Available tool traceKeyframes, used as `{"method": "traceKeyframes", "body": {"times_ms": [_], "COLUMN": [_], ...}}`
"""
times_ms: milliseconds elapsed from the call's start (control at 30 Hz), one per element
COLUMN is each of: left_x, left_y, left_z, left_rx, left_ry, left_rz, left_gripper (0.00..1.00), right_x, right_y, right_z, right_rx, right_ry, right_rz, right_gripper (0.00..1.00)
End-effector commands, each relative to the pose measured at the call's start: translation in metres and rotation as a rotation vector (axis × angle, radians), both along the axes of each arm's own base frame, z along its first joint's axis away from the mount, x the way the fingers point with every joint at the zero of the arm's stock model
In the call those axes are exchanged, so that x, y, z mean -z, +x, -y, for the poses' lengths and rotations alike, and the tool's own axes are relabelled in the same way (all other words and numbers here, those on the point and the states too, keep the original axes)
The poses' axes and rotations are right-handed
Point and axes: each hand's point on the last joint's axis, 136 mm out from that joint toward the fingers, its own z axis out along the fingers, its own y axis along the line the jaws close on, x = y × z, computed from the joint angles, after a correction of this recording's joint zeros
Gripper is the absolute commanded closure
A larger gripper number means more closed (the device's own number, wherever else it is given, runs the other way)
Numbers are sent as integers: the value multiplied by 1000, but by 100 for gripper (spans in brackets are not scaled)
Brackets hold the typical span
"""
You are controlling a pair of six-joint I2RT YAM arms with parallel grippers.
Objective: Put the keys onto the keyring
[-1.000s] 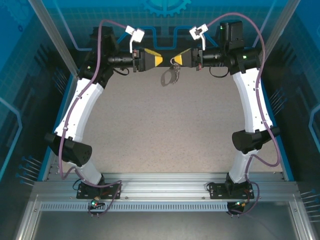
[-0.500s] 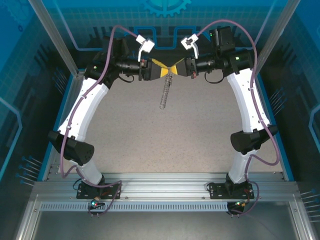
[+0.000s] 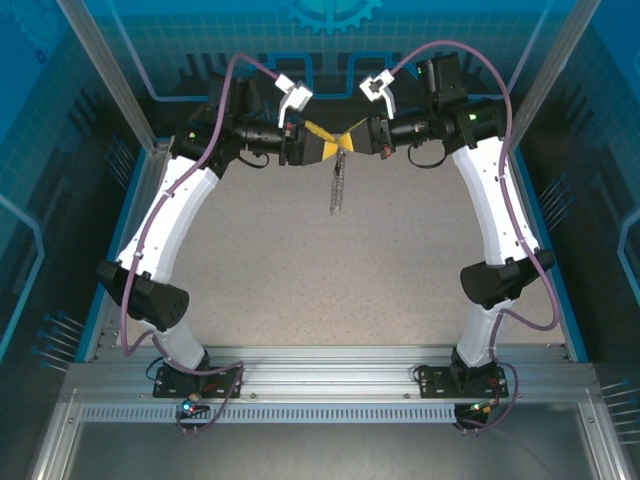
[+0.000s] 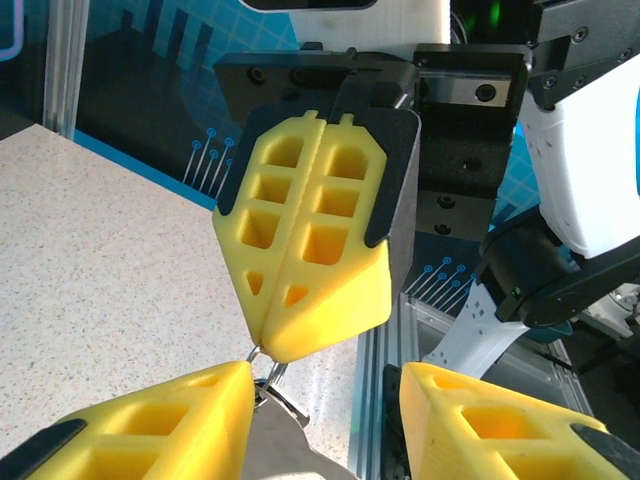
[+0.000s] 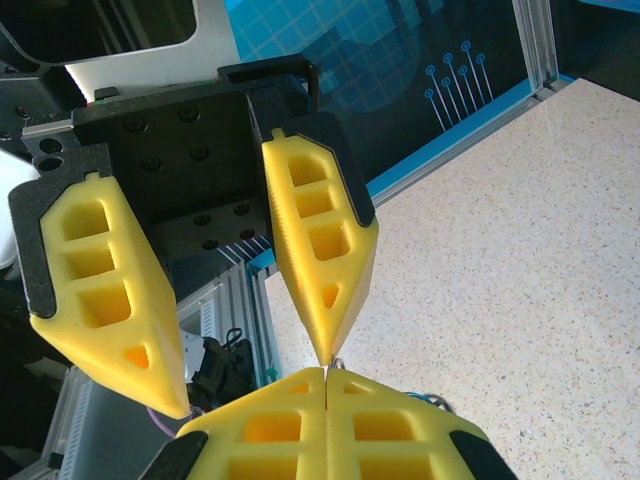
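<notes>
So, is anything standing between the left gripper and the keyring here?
Nothing visible does. The right gripper, shut, pinches the top of the keyring in mid-air, the rest hanging below. The left gripper is open, its fingers either side of that pinch point, one finger right beside the metal.

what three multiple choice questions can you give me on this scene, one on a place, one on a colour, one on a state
1. Where is the keyring?
A) hanging under the meeting gripper tips
B) lying flat on the table
C) at the table's near edge

2. What colour are the grippers' fingers?
A) red
B) yellow
C) white

3. How does the right gripper stand?
A) wide open
B) half open
C) shut

Key: 1 A, it dangles below the tips in the top view. 2 B, both pairs are yellow. 3 C, its fingers press together in the left wrist view, while the left gripper stands open.
</notes>
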Motion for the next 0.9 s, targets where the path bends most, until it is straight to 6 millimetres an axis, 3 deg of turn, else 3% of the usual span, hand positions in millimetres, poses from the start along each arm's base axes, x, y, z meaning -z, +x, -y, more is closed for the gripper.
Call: {"method": "traceKeyframes", "body": {"times_ms": [0, 133, 233, 867], "left_x": [-8, -22, -22, -9], "left_y": [7, 15, 17, 8], "left_z": [-10, -24, -28, -12], "left_rx": [-57, -116, -125, -10], "left_ry": [-10, -63, -64, -72], "left_rz": [54, 94, 94, 5], "left_gripper": [54, 53, 53, 57], "right_x": [-10, -9, -10, -30], "right_y": [-15, -15, -14, -11], "right_z": [-2, -2, -1, -7], "right_rx": [-38, -42, -40, -75], "right_ry": [21, 23, 30, 123], "right_rz": [15, 15, 18, 19], "right_gripper": [100, 100, 100, 100]}}
